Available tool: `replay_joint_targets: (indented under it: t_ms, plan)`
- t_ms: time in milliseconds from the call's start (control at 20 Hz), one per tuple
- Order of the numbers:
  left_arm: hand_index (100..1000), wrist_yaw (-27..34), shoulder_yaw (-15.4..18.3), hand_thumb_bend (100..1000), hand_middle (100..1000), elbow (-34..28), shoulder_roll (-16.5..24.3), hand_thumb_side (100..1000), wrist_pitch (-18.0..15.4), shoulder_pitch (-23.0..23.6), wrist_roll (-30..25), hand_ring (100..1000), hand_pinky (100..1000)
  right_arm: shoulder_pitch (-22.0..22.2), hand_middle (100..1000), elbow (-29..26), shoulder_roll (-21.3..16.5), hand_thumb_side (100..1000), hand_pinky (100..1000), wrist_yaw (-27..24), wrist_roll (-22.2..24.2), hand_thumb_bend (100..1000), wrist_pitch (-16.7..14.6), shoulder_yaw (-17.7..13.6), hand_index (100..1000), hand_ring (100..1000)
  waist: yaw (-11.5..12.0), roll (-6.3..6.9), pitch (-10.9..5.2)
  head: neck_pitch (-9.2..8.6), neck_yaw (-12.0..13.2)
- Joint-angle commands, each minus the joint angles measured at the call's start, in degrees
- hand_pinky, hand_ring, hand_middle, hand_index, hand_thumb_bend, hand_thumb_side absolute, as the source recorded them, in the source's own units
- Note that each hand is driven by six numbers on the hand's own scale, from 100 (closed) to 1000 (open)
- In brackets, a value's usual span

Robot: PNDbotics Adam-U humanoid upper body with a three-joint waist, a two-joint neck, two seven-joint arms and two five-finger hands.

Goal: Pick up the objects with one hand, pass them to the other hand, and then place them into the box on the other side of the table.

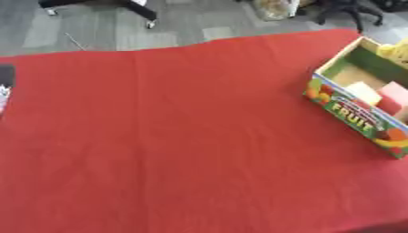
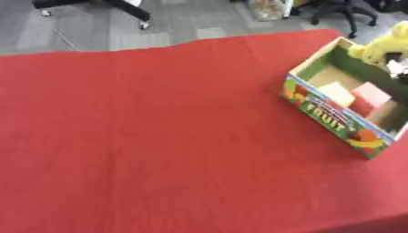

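Observation:
A cardboard box [image 2: 331,116] printed with "FRUIT" stands at the right side of the red table. Inside it lie a cream block [image 2: 336,94] and a pink-red block [image 2: 369,98]. A yellow soft toy [image 2: 381,45] shows at the box's far right corner, over its rim. A small dark and white shape right beside the toy, cut off by the picture's edge, looks like part of my right hand [image 2: 398,63]. At the far left edge of the left eye view a black and pale sliver of my left hand [image 1: 5,79] shows.
The red cloth [image 1: 175,136] covers the whole table, whose far edge runs along the top. Beyond it are grey floor and chair legs [image 1: 140,11].

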Motion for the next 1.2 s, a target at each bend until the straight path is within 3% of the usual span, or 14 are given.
replay_joint_targets:
  t_ms: [50, 400, 550, 700, 900, 1000, 1100, 1200]
  plan:
    - [870, -0.2, 0.7, 450, 584, -0.9, 1.2, 787, 0.0, -0.5, 0.1, 622, 716, -0.5, 468, 1.0, -2.9, 100, 844, 2.5, -0.2, 100, -1.5, 0.0, 502, 892, 0.0, -0.14, -0.63, -0.80, -2.0]
    - [871, -0.5, 0.6, 446, 585, -0.8, 1.1, 791, 0.1, -0.6, 0.0, 623, 716, -0.9, 478, 2.1, -2.9, 100, 845, 4.0, -0.6, 100, -3.1, 0.8, 512, 896, -0.1, -0.10, -0.55, -0.59, -5.0]
    - [871, -0.5, 0.6, 444, 584, -0.8, 1.1, 791, 0.1, -0.6, 0.0, 623, 716, -1.0, 575, 1.9, -3.1, 100, 871, 5.1, 0.3, 100, -4.5, 1.3, 638, 947, 0.0, -0.12, -0.52, -0.37, -5.0]
    - [872, -0.6, 0.7, 444, 584, -0.8, 1.1, 790, 0.2, -0.6, 0.0, 623, 716, -1.0, 723, 1.7, -3.5, 223, 919, 8.6, 2.1, 100, -7.0, 1.4, 788, 1000, 0.0, -0.13, -0.51, -0.14, -4.7]
    - [872, -0.7, 0.6, 445, 584, -0.8, 1.0, 787, 0.2, -0.5, 0.0, 623, 715, -1.2, 808, 1.9, -3.5, 186, 969, 13.2, 3.5, 100, -10.0, 1.0, 900, 1000, 0.0, -0.12, -0.51, 0.51, -3.7]
    - [872, -0.8, 0.6, 445, 584, -0.8, 0.9, 786, 0.2, -0.5, -0.1, 623, 715, -1.4, 833, 2.2, -3.6, 250, 981, 15.3, 3.6, 100, -10.5, 0.8, 941, 1000, 0.0, -0.10, -0.52, 1.03, -3.1]
    - [872, -0.7, 0.7, 443, 583, -0.8, 0.9, 787, 0.3, -0.4, 0.0, 623, 714, -1.5, 831, 2.6, -3.6, 549, 992, 17.4, 3.3, 240, -10.0, 0.6, 944, 1000, 0.0, -0.06, -0.51, 1.60, -2.6]
    - [872, -0.7, 0.7, 442, 582, -0.8, 0.9, 787, 0.4, -0.4, 0.1, 622, 714, -1.8, 826, 2.9, -3.5, 647, 990, 18.6, 3.1, 335, -9.0, 0.6, 936, 1000, 0.1, -0.01, -0.48, 1.87, -2.3]
